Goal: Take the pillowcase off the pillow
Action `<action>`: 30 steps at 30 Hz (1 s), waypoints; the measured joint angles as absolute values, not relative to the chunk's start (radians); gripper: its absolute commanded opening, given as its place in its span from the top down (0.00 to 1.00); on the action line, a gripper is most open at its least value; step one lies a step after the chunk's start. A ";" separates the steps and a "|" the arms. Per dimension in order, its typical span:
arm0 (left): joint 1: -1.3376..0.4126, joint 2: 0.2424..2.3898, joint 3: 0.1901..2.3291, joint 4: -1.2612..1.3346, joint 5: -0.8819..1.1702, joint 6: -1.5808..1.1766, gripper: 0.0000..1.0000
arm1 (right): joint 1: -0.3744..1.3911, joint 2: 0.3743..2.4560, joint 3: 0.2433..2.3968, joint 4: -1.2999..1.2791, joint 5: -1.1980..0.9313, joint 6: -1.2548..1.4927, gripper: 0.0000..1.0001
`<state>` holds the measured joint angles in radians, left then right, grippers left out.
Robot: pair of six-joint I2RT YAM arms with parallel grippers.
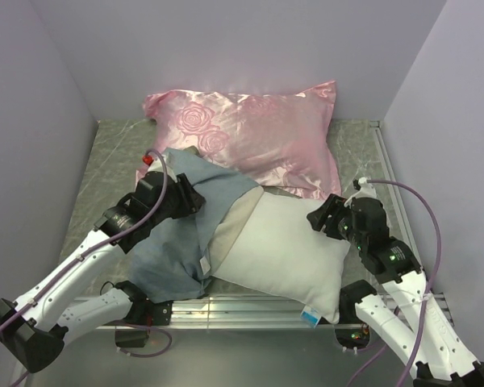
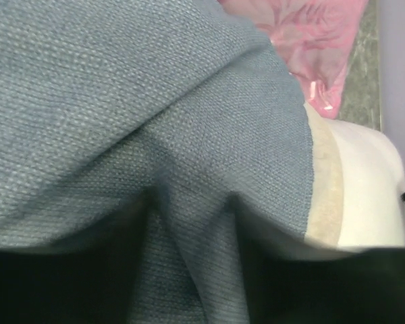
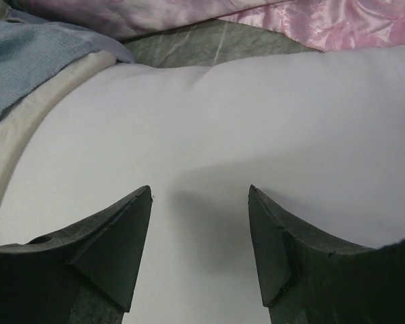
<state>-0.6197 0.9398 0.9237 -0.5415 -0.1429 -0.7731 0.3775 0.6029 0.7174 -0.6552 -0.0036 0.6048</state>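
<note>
1. At the near centre of the table: the pillow, plump and white, lying flat with its long side running left to right. Most of it is bare. A small tag shows at its near right corner.
2. Over the pillow's left end and spreading left from it: the pillowcase, slate blue-grey side up, rumpled and slack. Its mouth is turned back, so a pale beige band of the inner face shows against the white.
3. Progress, as judged: the case is drawn off most of the pillow. The left end looks covered, so the last stretch is not yet pulled free. How much of the pillow sits inside cannot be told.
4. Left gripper: down on the blue-grey cloth at the far left of the case. The wrist view shows a ridge of fabric rising between the dark fingers. Whether the jaws have pinched it I cannot tell.
5. Right gripper: at the pillow's far right edge, jaws spread wide just above the bare white cover, holding nothing.
6. Far side: a shiny pink rose-patterned pillow, its near edge touching the case and the white pillow.
7. Near edge: a metal rail, with the pillow's near side resting on it.
</note>
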 measured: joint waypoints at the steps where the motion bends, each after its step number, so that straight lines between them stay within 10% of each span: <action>1: -0.619 0.941 0.924 -0.539 -0.138 -0.775 0.85 | 0.377 0.598 0.717 -0.663 0.006 0.604 0.32; 3: -0.619 0.941 0.925 -0.543 -0.144 -0.770 0.99 | 0.377 0.591 0.717 -0.674 0.025 0.606 0.30; 18: -0.440 0.803 1.011 -0.661 -0.343 -0.762 0.99 | 0.376 0.649 0.720 -0.728 0.227 0.684 0.16; 24: -0.413 0.805 1.027 -0.561 -0.105 -0.736 0.99 | 0.363 0.654 0.722 -0.735 0.243 0.690 0.16; 30: -0.725 0.900 1.029 -0.374 0.029 -0.780 0.99 | 0.362 0.698 0.717 -0.694 0.180 0.691 0.16</action>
